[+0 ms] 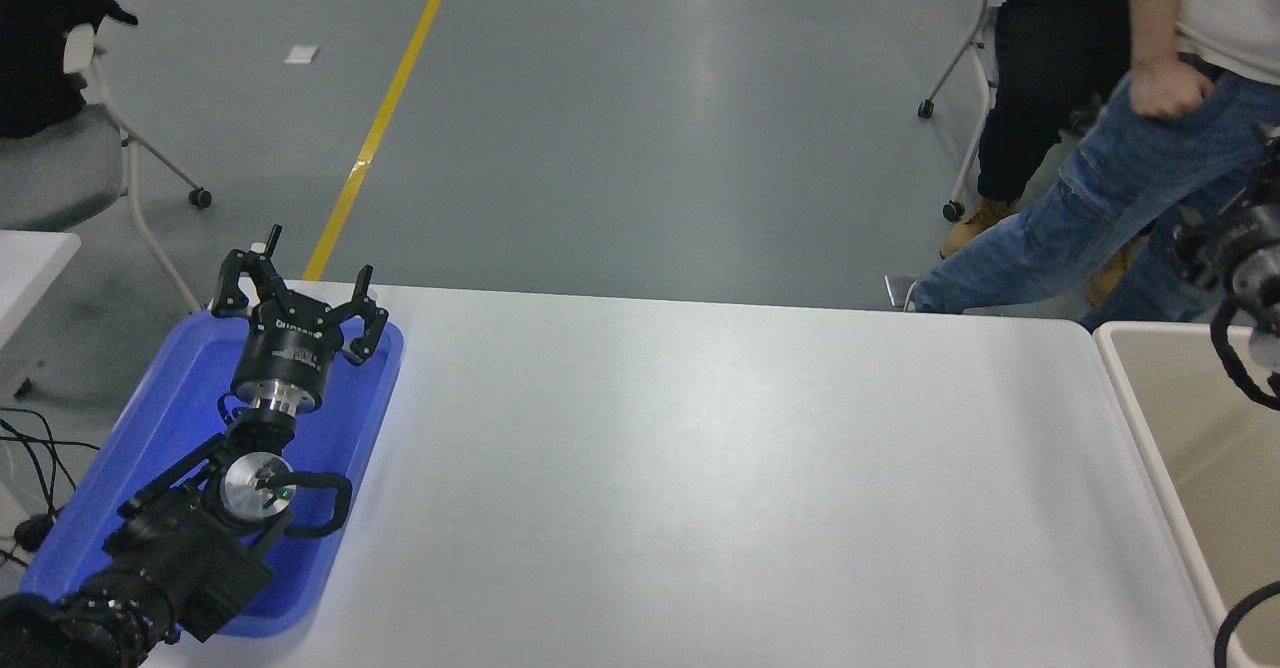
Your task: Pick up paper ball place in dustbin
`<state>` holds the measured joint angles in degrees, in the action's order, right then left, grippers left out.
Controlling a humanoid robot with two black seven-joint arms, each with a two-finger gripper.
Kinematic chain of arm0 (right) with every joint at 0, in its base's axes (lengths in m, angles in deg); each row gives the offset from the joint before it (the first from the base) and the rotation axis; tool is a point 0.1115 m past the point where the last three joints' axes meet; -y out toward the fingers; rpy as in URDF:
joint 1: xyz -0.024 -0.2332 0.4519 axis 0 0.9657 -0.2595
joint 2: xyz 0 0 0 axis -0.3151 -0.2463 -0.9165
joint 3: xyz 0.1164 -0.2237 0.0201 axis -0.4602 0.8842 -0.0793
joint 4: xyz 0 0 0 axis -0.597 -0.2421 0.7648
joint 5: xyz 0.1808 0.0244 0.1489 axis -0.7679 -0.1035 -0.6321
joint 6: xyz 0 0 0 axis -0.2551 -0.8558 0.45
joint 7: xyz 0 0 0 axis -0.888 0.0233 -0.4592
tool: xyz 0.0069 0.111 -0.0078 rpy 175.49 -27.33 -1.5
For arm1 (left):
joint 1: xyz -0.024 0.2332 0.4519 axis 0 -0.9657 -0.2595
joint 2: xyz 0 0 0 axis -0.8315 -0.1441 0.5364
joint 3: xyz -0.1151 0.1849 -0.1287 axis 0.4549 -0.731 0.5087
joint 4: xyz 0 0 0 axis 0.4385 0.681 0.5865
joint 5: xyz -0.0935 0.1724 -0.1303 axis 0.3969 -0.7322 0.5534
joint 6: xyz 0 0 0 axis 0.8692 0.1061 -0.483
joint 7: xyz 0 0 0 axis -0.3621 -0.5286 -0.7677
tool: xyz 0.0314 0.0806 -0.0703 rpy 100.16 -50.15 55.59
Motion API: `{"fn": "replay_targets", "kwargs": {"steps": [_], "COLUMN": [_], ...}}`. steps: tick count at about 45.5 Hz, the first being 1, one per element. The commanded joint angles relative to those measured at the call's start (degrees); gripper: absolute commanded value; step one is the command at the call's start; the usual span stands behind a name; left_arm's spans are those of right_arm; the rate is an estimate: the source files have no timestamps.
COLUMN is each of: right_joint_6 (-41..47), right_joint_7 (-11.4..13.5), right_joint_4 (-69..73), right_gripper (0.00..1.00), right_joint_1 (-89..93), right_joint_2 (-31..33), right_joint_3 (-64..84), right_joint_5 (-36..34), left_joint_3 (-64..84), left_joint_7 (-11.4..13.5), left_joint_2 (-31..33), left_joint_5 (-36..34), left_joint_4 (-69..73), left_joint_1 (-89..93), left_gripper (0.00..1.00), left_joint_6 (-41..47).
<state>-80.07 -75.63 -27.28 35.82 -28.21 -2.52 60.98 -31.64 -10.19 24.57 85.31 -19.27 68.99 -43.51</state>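
Fingers (352, 300) spread, white table (720, 468), grey floor (640, 108)

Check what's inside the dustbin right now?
Only bare beige inner wall shows inside the large white-rimmed rectangular dustbin; no paper ball visible. Most of it runs off the picture's right edge, and the black right arm with its cable covers part.

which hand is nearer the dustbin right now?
Right. The right hand is at the picture's right edge, over the dustbin at its far rim. The left hand is parked across the table over the blue tray.
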Motion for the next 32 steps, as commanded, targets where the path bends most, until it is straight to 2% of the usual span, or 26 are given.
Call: {"fn": "replay_targets", "kwargs": {"steps": [1,9,21,32], "right_joint_6": [6.9,11.04,14.73,15.09], "right_joint_7": [-6.37,-8.13,-13.05,-13.23], "right_joint_4": [6.27,6.27,6.09,5.56], "right_gripper": [1.0,1.0,1.0,1.0], "right_joint_1": [9.08,15.59,21.48,20.96], "right_joint_2": [-4.56,-8.61,-11.68,-12.39], "right_joint_3": [-14.14,-16.61,-15.64,-12.31], "right_joint_5": [3.19,3.28,3.45,3.45], "left_joint_3": [0.0,0.0,0.0,0.0], "left_joint_7": [0.0,0.0,0.0,0.0], "left_joint_2": [0.0,0.0,0.0,0.0], "left_joint_5": [-0.01,-0.01,-0.01,-0.01], "left_joint_4": [0.0,0.0,0.0,0.0], "left_joint_1": [0.0,0.0,0.0,0.0], "left_gripper": [1.0,1.0,1.0,1.0], "left_joint_6": [0.0,0.0,0.0,0.0]}}
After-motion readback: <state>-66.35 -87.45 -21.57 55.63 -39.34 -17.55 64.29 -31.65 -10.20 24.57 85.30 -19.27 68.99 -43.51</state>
